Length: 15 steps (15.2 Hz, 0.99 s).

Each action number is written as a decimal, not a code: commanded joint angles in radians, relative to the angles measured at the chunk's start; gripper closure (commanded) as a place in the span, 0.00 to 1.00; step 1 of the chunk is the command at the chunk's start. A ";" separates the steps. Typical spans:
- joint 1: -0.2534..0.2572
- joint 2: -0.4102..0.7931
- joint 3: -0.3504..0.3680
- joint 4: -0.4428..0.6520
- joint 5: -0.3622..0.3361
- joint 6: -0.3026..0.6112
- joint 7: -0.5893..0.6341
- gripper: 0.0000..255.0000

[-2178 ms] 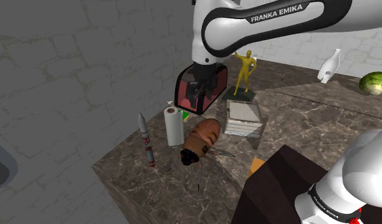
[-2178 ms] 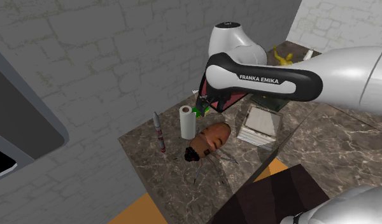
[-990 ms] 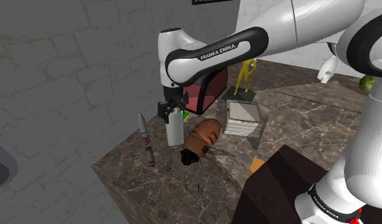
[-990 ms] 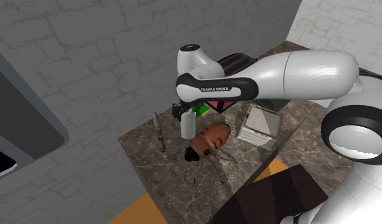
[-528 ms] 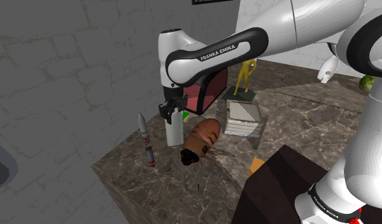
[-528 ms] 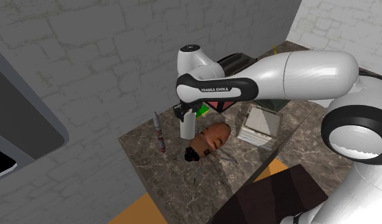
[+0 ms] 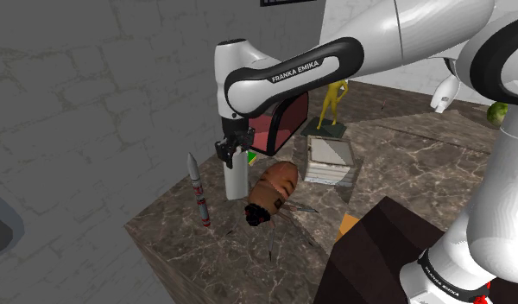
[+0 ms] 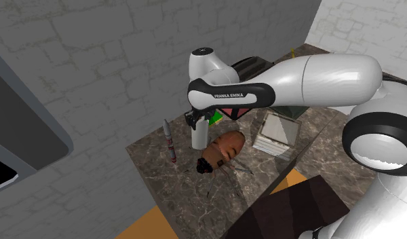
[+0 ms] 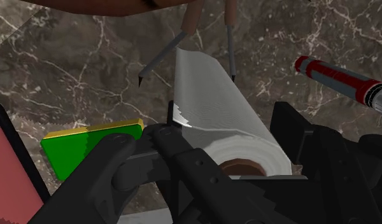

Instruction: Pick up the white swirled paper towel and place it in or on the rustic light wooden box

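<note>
Counter (image 7: pixel 395 164): dark marble slab, carries all items.

Arm (image 7: pixel 292 73): spans from the shoulder view's right to centre-left. Last link is vertical, wrist pointing straight down. A top-down approach suits an upright cylinder.

Box (image 7: pixel 328 161): pale, squarish, centre-right of the shoulder view. This is the drop site. It is set well apart from the towel, w/ a brown oval object (image 7: pixel 274 186) between them, so the carry must pass over or round that object.

Towel (image 7: pixel 236 181): white, upright, centre-left of the shoulder view, just beside the brown object. Base appears to rest on the counter, i.e. not yet lifted.

Gripper (image 7: pixel 234 148): on the towel's upper end. Fingers (image 9: pixel 139 165) are narrow and pressed to both sides of the towel per the wrist view, so it is holding the towel. Est. step: grasp made, lift next.

Rocket (image 7: pixel 197 190): red-white, lower left of the towel, apart from it and off the route to the box.
</note>
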 commanded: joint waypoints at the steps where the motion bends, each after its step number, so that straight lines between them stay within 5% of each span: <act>1: 0.000 0.000 0.000 -0.001 0.000 0.001 0.000 1.00; 15: -0.001 -0.040 0.005 0.137 0.015 -0.175 -0.005 1.00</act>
